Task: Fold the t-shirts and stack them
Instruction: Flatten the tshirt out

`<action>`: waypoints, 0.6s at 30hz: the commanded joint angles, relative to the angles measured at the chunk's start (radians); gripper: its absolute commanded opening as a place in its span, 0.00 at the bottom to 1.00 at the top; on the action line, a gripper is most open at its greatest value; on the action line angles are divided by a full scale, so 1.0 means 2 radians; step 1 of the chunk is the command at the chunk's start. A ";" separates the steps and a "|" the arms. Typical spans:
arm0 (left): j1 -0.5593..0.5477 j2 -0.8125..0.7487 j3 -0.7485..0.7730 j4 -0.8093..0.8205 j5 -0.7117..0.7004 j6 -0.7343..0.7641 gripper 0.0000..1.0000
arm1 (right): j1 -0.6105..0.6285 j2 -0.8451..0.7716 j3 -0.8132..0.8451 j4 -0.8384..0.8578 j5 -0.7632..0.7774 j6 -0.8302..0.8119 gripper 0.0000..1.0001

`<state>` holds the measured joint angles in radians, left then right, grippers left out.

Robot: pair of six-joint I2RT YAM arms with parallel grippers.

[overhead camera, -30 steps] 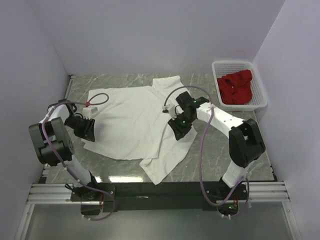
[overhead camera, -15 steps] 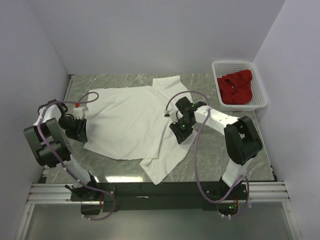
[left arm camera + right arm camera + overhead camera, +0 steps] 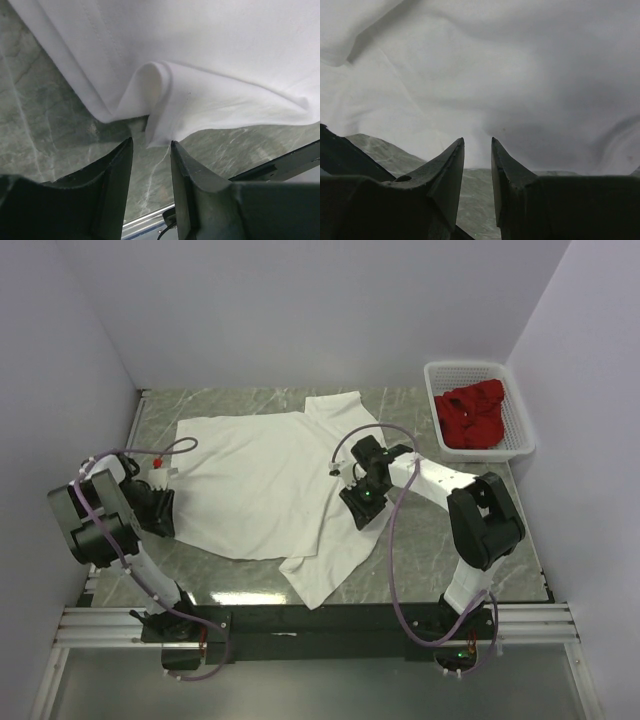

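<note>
lying spread on the marble surface (image 3: pixel 250 575), the white t-shirt (image 3: pixel 260 480) runs lengthwise left to right, one sleeve pointing far, another near. the red t-shirt (image 3: pixel 470 418) sits crumpled in the basket (image 3: pixel 478 367) at far right. left wrist view: left jaws narrowly parted, empty, a folded corner of the shirt at their tips. right wrist view: right jaws narrowly parted, empty over the white cloth, near its edge.
</note>
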<state>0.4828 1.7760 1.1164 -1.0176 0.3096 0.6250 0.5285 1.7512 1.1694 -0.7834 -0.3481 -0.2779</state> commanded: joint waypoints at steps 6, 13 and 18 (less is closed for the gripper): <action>-0.001 -0.005 -0.011 -0.007 0.015 0.001 0.16 | 0.004 0.001 -0.008 -0.004 0.014 -0.016 0.35; 0.003 -0.068 -0.004 -0.092 -0.029 0.023 0.01 | 0.003 -0.002 -0.016 -0.013 0.037 -0.024 0.33; 0.007 -0.119 -0.029 -0.112 -0.128 0.023 0.00 | 0.003 -0.007 -0.020 -0.020 0.047 -0.029 0.33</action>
<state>0.4870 1.5970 1.0870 -1.1637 0.1867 0.6479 0.5304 1.7531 1.1408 -0.7986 -0.2802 -0.3149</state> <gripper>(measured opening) 0.012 0.331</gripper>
